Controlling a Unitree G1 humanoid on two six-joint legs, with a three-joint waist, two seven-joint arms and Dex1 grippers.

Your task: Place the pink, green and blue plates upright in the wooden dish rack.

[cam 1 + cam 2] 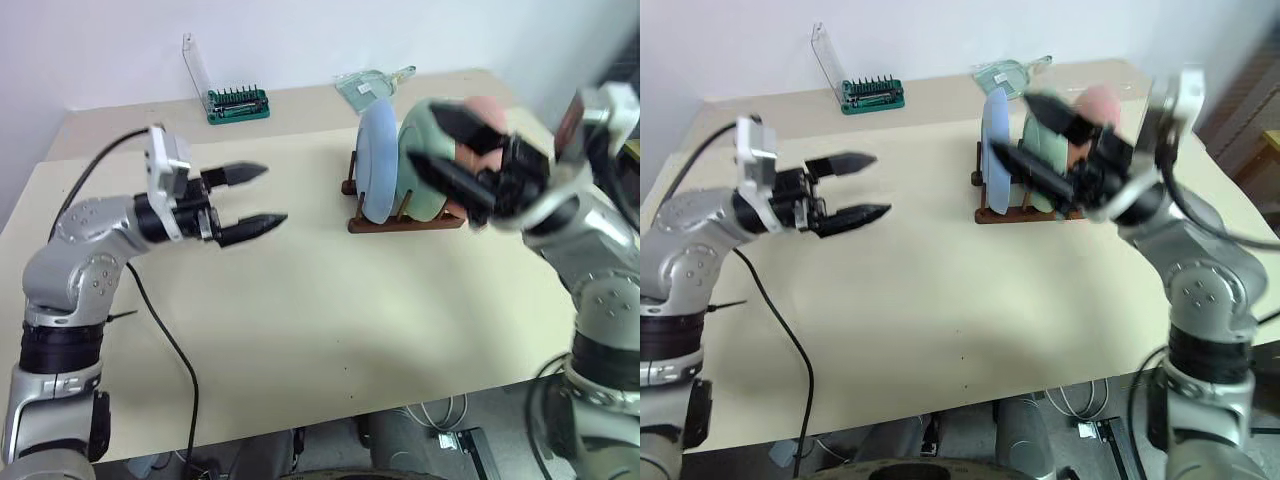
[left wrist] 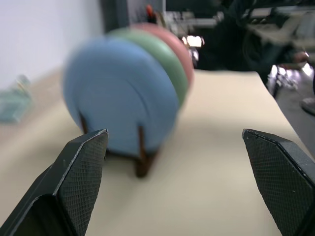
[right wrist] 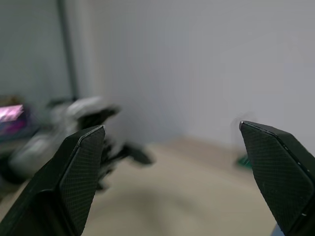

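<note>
Three plates [image 1: 400,165] stand upright in the rack [image 1: 405,222], just behind the spread, empty right claw [image 1: 440,152].

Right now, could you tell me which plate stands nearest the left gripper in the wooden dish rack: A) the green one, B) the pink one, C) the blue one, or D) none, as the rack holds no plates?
C: the blue plate stands upright at the end of the wooden dish rack facing the left gripper, with the green plate behind it and the pink plate farthest.
</note>
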